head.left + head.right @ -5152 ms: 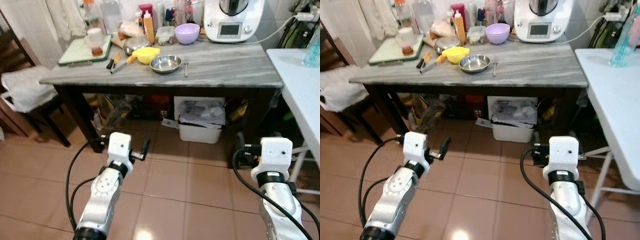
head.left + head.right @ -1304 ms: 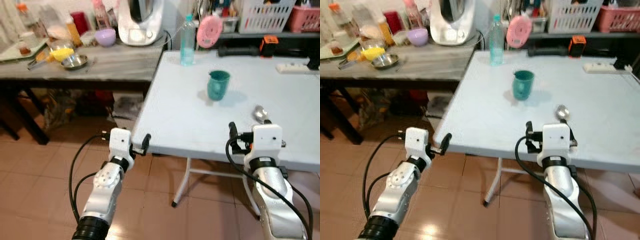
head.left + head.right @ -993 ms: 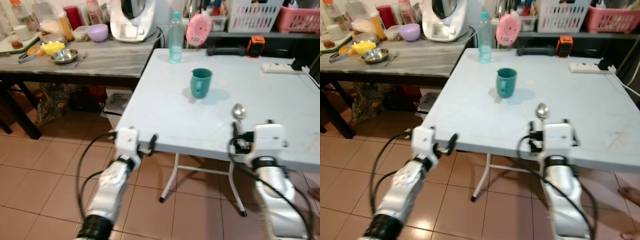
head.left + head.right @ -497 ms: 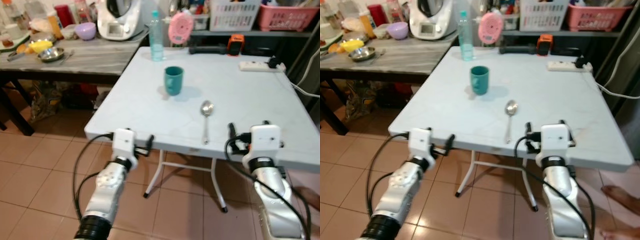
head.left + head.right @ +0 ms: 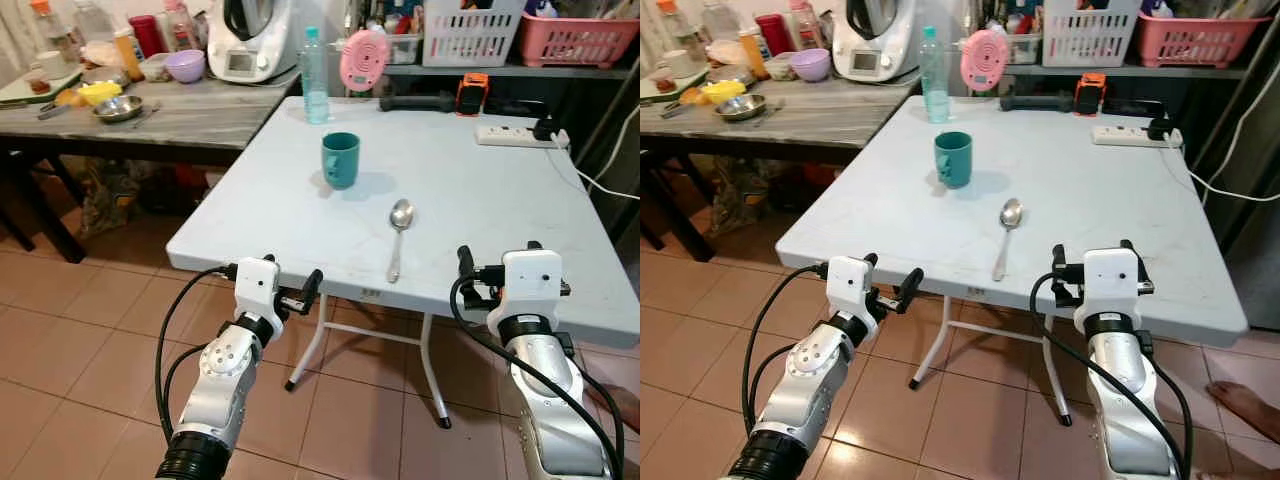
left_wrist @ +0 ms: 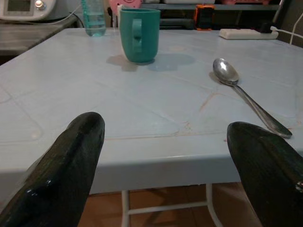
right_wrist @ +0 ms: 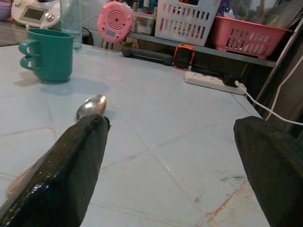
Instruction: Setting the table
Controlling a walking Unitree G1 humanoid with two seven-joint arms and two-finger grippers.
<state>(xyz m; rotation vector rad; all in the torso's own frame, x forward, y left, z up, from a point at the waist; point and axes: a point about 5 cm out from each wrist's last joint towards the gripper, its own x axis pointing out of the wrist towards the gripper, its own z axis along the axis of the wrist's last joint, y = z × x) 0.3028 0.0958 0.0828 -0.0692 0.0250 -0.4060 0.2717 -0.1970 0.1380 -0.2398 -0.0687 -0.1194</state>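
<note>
A teal mug (image 5: 340, 160) stands upright on the white folding table (image 5: 470, 190), its handle turned toward me. A metal spoon (image 5: 397, 232) lies bowl-up just right of and nearer than the mug. My left gripper (image 5: 290, 290) is held open just above the table's near left edge, nothing between its fingers; its wrist view looks across the tabletop at the mug (image 6: 138, 34) and spoon (image 6: 246, 94). Also open and holding nothing, my right gripper (image 5: 497, 262) hovers at the near right edge, the spoon (image 7: 90, 106) just beyond it.
A water bottle (image 5: 314, 62), pink round device (image 5: 363, 60), power strip (image 5: 513, 136) and baskets (image 5: 470, 30) line the table's far side. A grey table (image 5: 190, 105) with bowls stands at the left. A person's foot (image 5: 1245, 405) rests on the tiled floor, lower right.
The camera has swung from the grey table to the white table and come square to it. Mug and spoon have not moved. Both grippers stay open.
</note>
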